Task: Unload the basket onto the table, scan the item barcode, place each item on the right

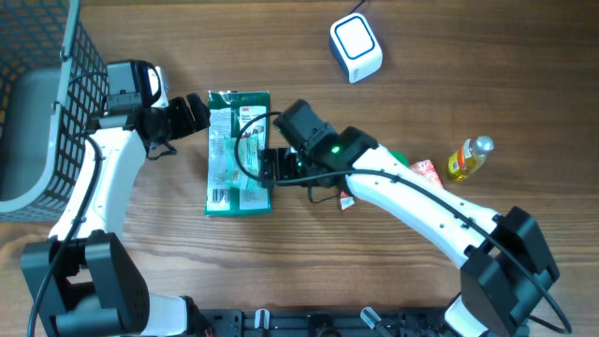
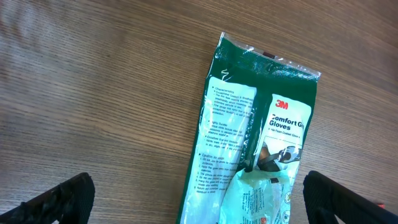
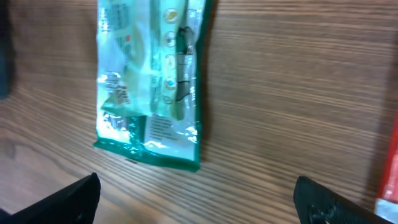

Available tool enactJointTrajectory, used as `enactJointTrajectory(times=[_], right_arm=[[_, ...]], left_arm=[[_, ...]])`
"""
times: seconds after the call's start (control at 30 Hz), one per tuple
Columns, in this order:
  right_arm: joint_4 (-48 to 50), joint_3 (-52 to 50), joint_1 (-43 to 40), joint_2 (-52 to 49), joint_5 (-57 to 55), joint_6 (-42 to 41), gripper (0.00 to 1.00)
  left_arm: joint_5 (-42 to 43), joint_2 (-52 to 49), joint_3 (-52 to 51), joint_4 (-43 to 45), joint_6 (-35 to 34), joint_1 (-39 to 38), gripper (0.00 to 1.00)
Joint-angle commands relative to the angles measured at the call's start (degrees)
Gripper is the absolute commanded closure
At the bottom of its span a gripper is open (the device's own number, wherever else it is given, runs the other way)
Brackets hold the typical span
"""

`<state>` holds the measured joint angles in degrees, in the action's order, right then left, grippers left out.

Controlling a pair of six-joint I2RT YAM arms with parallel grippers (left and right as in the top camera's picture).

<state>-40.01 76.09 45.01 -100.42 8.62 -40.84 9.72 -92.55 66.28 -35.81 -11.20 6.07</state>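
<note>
Glossy crinkled plastic glove packet, matt wood-grain table, smooth plastic scanner

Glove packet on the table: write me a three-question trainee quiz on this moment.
1. In the overhead view, where is the white scanner relative to the glove packet?
A. Up and to the right, apart from it
B. Lying on top of it
C. Tucked under it
2. True or false: an end effector holds the glove packet off the table.
3. Fill in: the jaws of the left end effector and the right end effector both stand ___.

Key: 1 A. 2 False: the packet lies flat on the wood, ungripped. 3 open.
</note>
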Motion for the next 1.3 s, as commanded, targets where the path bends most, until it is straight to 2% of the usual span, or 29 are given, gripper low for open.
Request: enactJointTrajectory(times=[0.0,0.03,0.17,0.2,0.6,0.8,1.27], right_arm=[[0.8,-0.5,0.8,-0.7,0.5,-2.3,0.01],[0.7,-0.5,0.8,-0.7,0.5,-2.6,0.04],[0.8,-0.5,0.8,-0.7,0.5,-2.7,0.33],[0.8,-0.5,0.8,-0.7,0.5,-2.6,0.37],[1.0,-0.5,0.8,-0.7,0.5,-2.7,0.38],[3.4,-0.5,0.8,-1.0,0.5,-2.9,0.46],[10.4,-0.5,3.5,-10.0,0.5,-2.8,0.46]], left_arm=[[-0.4,0.6,0.7,0.2,0.5,0.5,0.0],[-0.4,0.6,0.7,0.2,0.5,0.5,0.0],[-0.4,0.6,0.7,0.2,0.5,0.5,0.0],[-0.4,0.6,0.7,0.2,0.5,0.5,0.0],[-0.4,0.6,0.7,0.2,0.5,0.5,0.0],[-0.4,0.6,0.7,0.2,0.5,0.5,0.0],[-0.3,0.6,0.7,0.2,0.5,0.5,0.0]])
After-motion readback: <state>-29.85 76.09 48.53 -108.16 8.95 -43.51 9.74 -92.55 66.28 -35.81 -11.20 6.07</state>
